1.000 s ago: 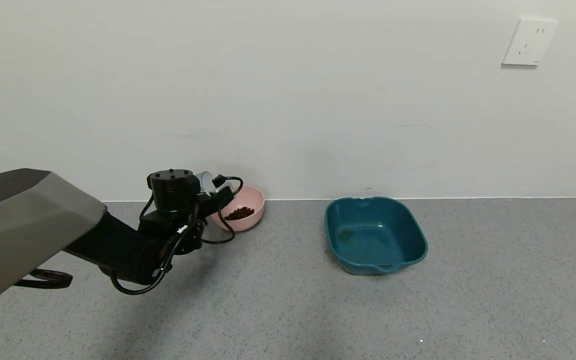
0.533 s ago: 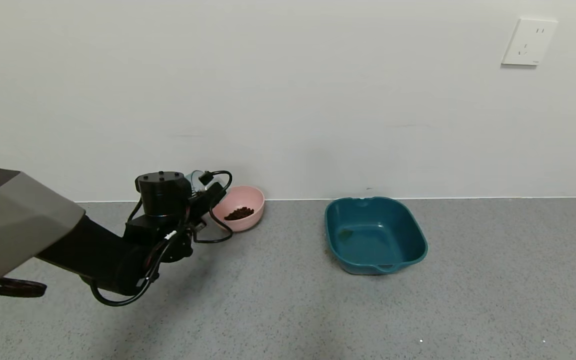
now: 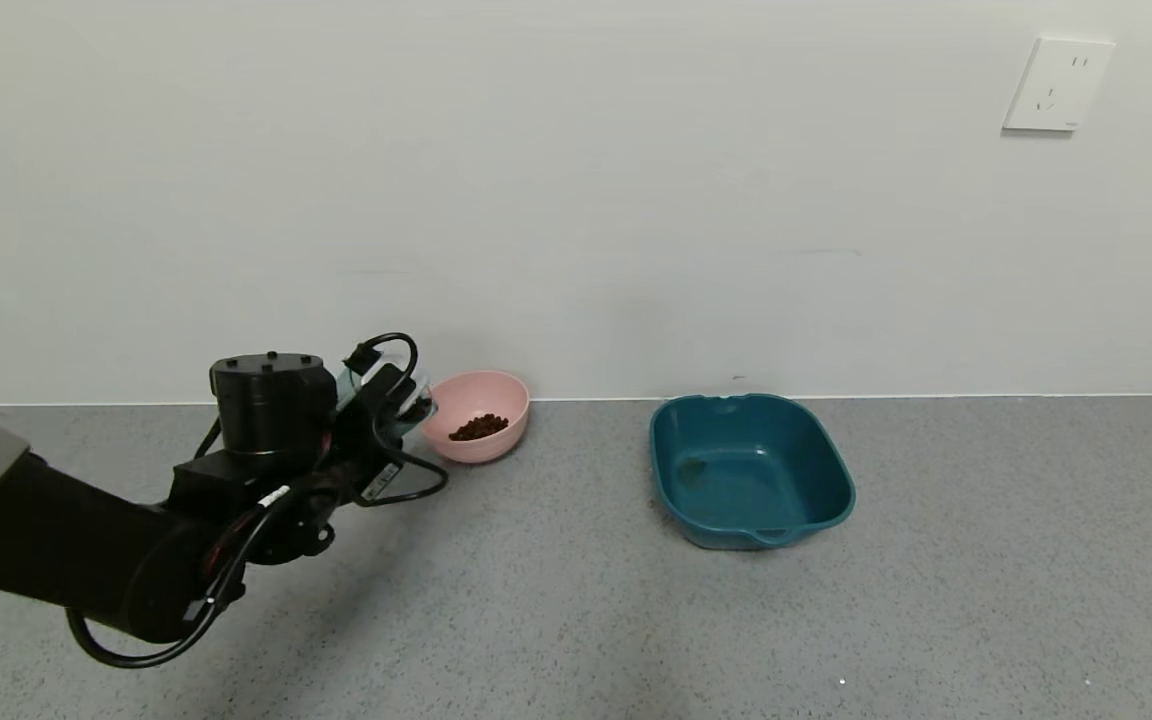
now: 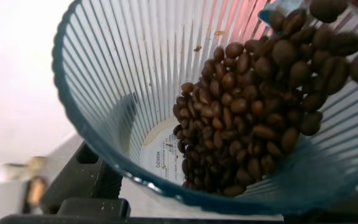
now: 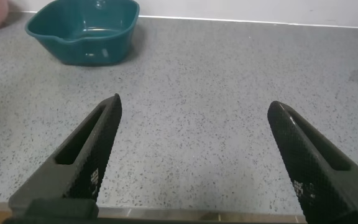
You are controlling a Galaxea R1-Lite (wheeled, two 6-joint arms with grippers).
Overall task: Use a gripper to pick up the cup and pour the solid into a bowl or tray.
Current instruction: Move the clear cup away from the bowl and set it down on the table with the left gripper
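Note:
My left gripper [image 3: 394,397] is shut on the ribbed translucent blue-grey cup [image 3: 420,404], holding it tilted just left of the pale pink bowl [image 3: 511,437] by the wall. The arm hides most of the cup in the head view. In the left wrist view the cup [image 4: 117,74] fills the frame, and dark brown beans [image 4: 253,112] lie heaped along its lower side. A small heap of the same beans [image 3: 479,427] lies in the pink bowl. My right gripper [image 5: 194,104] is open and empty over bare table top, out of the head view.
A teal squarish basin [image 3: 841,490] stands on the grey speckled table top to the right of the bowl; it also shows in the right wrist view [image 5: 42,34]. A white wall with a socket [image 3: 1058,84] runs close behind both.
My left arm has drawn back to the left and toward me with the cup, away from the pink bowl. The bowl, its beans and the basin have not moved.

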